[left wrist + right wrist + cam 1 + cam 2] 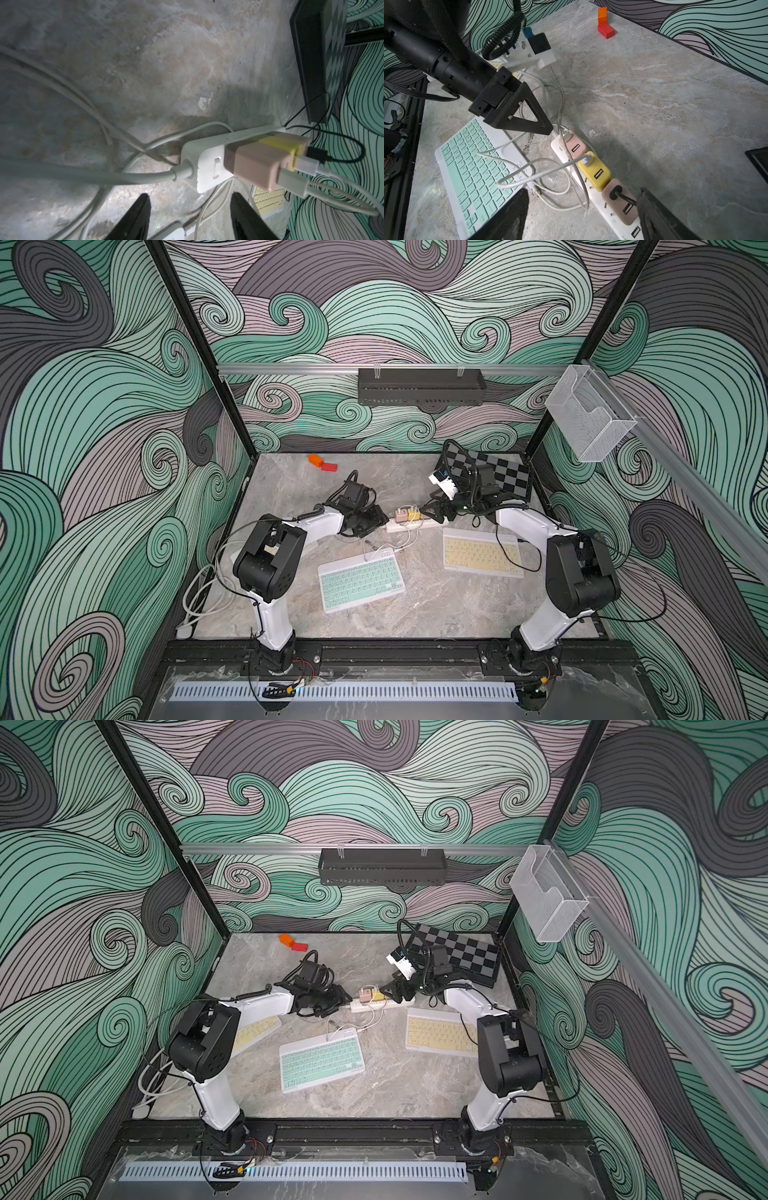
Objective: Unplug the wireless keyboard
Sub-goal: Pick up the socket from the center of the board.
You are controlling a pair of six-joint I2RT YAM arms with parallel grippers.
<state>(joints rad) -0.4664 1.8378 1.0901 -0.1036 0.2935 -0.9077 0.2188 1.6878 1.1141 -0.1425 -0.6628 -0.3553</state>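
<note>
White power strip (411, 524) mid-tabletop (436, 605). Both arms are folded low with elbows up, forearms reaching to it from opposite ends. Left pincer (190, 195) released, empty, at the switch end. Right pincer (583, 192) released, 1 finger just beside the black-cabled pink charger (614, 205). Mint keyboard (360, 581) and yellow keyboard (482, 552) lie flat near the strip.

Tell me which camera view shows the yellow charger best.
Right wrist view: the yellow charger is close, its ports plain. Left wrist shows only a strip behind a pink charger; both top views, a speck.
</note>
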